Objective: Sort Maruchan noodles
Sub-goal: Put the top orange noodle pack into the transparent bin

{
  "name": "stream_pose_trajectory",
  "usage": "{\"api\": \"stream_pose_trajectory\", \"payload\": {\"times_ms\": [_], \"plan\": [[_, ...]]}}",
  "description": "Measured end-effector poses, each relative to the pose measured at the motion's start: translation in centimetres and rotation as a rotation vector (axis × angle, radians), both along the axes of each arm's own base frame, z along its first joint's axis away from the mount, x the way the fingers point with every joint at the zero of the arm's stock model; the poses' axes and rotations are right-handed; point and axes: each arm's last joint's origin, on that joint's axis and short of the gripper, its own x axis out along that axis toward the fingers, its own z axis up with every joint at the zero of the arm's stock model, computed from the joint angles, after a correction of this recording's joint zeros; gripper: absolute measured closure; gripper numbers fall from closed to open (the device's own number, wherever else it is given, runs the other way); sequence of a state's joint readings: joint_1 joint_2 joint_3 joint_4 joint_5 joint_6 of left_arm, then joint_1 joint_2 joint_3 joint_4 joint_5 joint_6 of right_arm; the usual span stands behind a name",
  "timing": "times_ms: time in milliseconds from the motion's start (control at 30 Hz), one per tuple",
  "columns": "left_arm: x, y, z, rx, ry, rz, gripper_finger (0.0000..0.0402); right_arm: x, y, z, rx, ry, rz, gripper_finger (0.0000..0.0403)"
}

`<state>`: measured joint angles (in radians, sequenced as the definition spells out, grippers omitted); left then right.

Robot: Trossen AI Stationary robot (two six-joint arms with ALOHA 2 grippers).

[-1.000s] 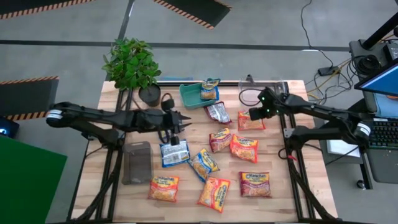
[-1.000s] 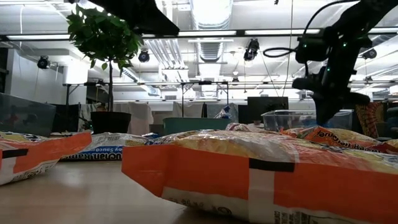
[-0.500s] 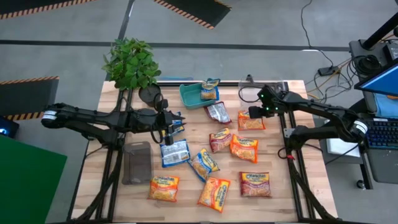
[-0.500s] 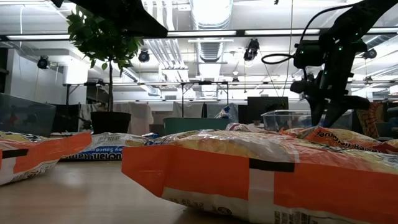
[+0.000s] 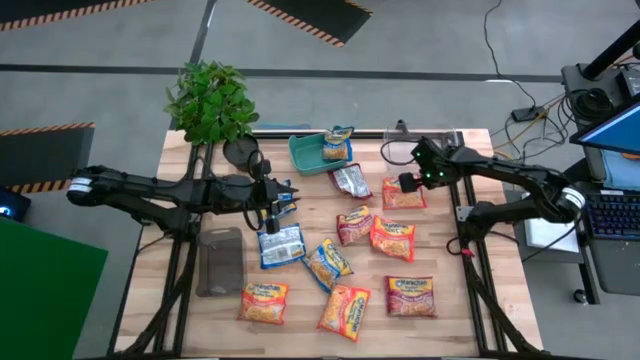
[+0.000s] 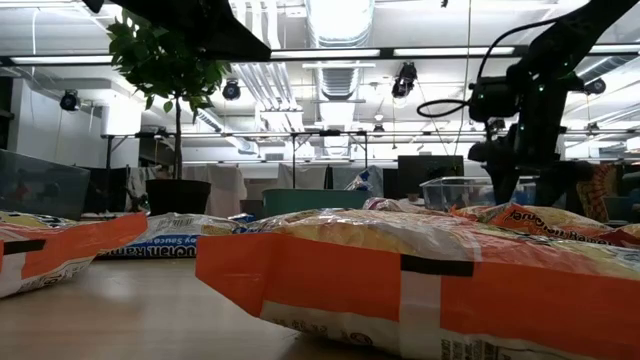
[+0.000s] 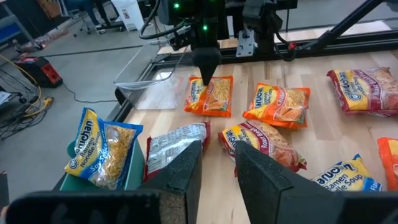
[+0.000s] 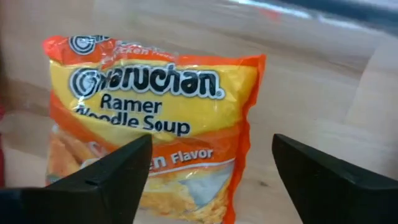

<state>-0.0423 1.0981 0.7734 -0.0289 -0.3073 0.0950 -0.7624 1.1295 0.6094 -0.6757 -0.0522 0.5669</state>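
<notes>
Several Maruchan noodle packets lie flat on the wooden table. An orange one [image 5: 403, 193] lies at the far right, and my right gripper [image 8: 210, 146] hangs just over it, open, fingers pointing down, one over it [image 8: 155, 137] and one past its edge. A blue packet [image 5: 281, 244] lies left of centre. My left gripper [image 5: 275, 207] hovers at its far edge, fingers a little apart with nothing between them [image 7: 217, 158]. Another blue packet [image 5: 338, 143] leans in the teal tray [image 5: 305, 155].
A silver-backed packet [image 5: 350, 180] lies by the tray. Red-pink [image 5: 355, 225], orange [image 5: 392, 238] and blue [image 5: 327, 263] packets crowd the middle. More lie along the near edge [image 5: 344, 310]. Clear bins stand at the far right [image 5: 425, 145] and near left [image 5: 220, 260]. A potted plant [image 5: 212, 105] stands far left.
My right gripper has opened wide above the orange packet, which lies still on the table. My left gripper has drawn back a little toward the table's left edge, uncovering more of the blue packet.
</notes>
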Motion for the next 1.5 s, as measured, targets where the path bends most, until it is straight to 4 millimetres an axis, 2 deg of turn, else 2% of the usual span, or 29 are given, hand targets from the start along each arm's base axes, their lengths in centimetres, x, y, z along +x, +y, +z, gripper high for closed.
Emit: {"api": "stream_pose_trajectory", "payload": {"times_ms": [367, 833, 1100, 1500], "plan": [[0.0, 0.0, 0.1, -0.008, -0.009, 0.001, 0.0322, 0.2, 0.1, -1.4, -0.006, -0.061, 0.060, 0.0069], [0.1, 0.0, 0.3, -0.009, -0.036, 0.001, 0.0322, 0.9, 0.4, -2.9, -0.078, -0.234, 0.128, 0.0088], [0.2, 0.0, 0.3, -0.011, -0.041, 0.001, 0.0322, 1.4, 0.8, -2.9, -0.092, -0.252, 0.159, 0.0170], [0.2, 0.1, 0.5, -0.007, -0.060, 0.026, 0.0322, 1.8, 1.2, -2.2, -0.108, -0.295, 0.162, 0.0361]]}}
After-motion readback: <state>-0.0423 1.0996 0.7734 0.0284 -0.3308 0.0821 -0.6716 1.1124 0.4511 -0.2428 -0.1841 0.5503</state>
